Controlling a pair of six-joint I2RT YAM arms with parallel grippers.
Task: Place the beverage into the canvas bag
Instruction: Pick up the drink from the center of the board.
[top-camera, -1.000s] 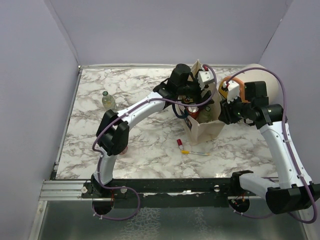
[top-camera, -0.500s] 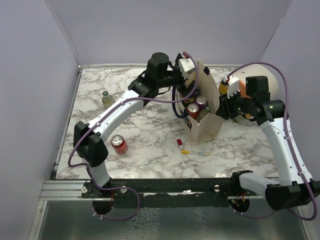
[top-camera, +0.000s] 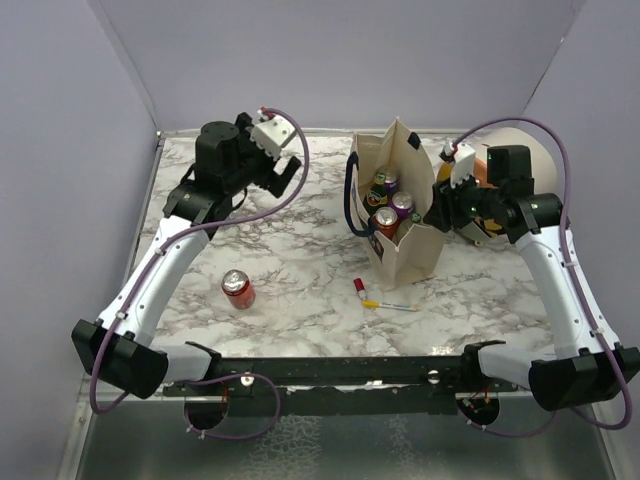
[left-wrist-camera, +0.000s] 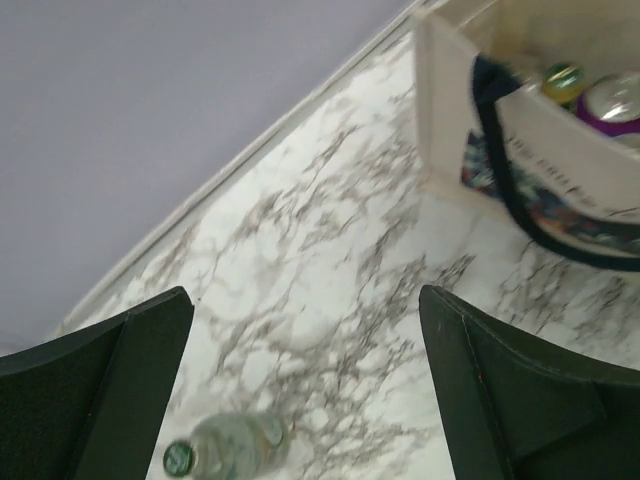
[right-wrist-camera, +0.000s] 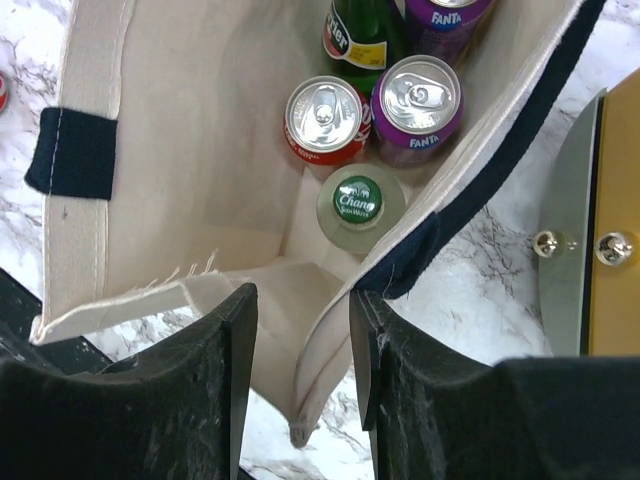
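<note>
Opening around the rim of the upright beige canvas bag: right gripper. Left gripper, fingers apart and empty, left of bag.

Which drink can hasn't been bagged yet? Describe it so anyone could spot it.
Start at the canvas bag standing mid-table. Look toward the near left: one red can stands alone on the marble, silver top up. Unlike the other cans, it is outside the bag.

A red-capped tube lies on the marble table.
</note>
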